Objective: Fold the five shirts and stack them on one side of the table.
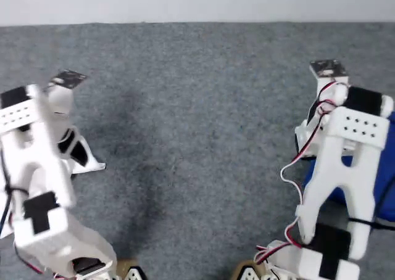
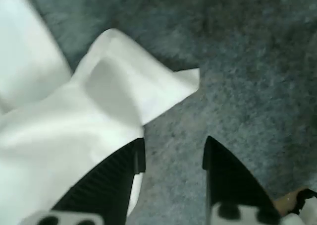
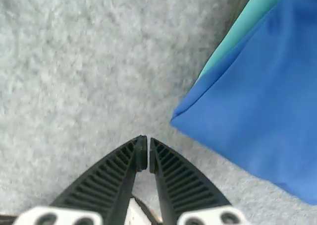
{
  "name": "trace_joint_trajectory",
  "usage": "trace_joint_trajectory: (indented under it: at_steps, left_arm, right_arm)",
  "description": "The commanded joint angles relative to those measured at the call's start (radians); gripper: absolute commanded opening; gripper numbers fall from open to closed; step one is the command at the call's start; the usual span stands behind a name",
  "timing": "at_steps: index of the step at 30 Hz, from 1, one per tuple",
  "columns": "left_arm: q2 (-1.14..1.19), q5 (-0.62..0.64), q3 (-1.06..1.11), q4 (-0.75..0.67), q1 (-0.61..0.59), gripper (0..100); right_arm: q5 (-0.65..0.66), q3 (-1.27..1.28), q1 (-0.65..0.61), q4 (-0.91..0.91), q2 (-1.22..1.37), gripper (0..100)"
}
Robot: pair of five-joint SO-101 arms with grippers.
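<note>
Overhead, the grey table [image 1: 197,107] carries a white shirt [image 1: 89,164] peeking from under the left arm [image 1: 37,169] and a blue shirt [image 1: 386,187] beneath the right arm [image 1: 339,169]. From the left wrist, the left end effector [image 2: 173,145] hangs with its fingers apart, one over the rumpled white shirt's edge, the other over bare table. From the right wrist, the right end effector [image 3: 147,153] has its fingers together on nothing, just beside the blue shirt's corner, which lies on a teal shirt [image 3: 237,31].
</note>
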Motion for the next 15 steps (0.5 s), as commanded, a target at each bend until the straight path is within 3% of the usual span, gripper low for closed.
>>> trace_joint_trajectory:
  at_steps: [1, 10, 15]
  left_arm:
    - [0.068, 0.021, -0.012, -0.066, 0.029, 20]
    - [0.27, 0.078, -0.015, -0.203, 0.057, 18]
    - [0.279, 0.12, -0.073, -0.209, 0.084, 1]
  right_arm:
    - [-0.008, 0.034, -0.001, 0.036, -0.087, 0.9]
    - [-0.003, 0.126, -0.001, 0.036, -0.197, 0.9]
    - [-0.003, 0.149, -0.001, 0.036, -0.234, 0.9]
